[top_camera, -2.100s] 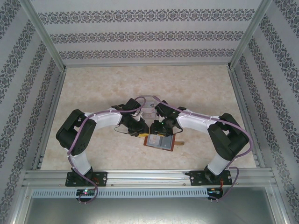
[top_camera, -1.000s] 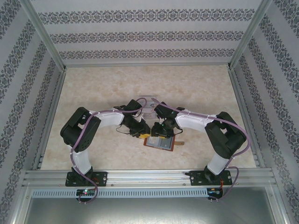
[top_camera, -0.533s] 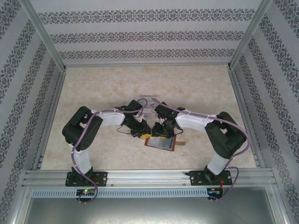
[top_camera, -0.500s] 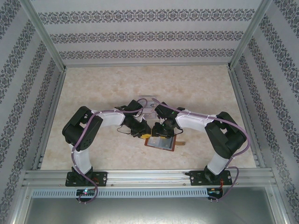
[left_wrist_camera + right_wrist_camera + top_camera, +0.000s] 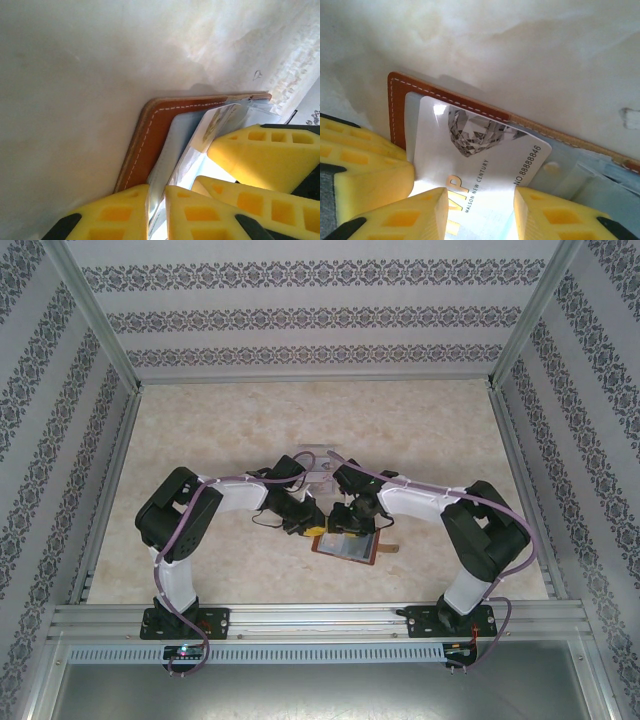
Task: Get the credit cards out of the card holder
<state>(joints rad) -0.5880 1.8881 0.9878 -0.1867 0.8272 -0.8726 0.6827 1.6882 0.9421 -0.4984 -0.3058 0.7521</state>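
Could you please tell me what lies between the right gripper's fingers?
In the right wrist view, a pale credit card printed VIP lies between the fingers, atop the open card holder.

Card holder: is lying open and flat on the pale table, near the middle of its front part, with the inside facing up.
Holder look: reddish-brown leather with white stitching is framing the grey-blue inner pockets; a small brown strap tab is sticking out at its right side.
Credit card: pale grey, is showing a diamond picture, gold "VIP", "MALSON NEW CENTURY" and "NO.88888846".
Card pose: is lying flat over the pocket near the holder's corner, slightly turned against the stitched edge; whether it is sitting partly inside, I cannot tell.
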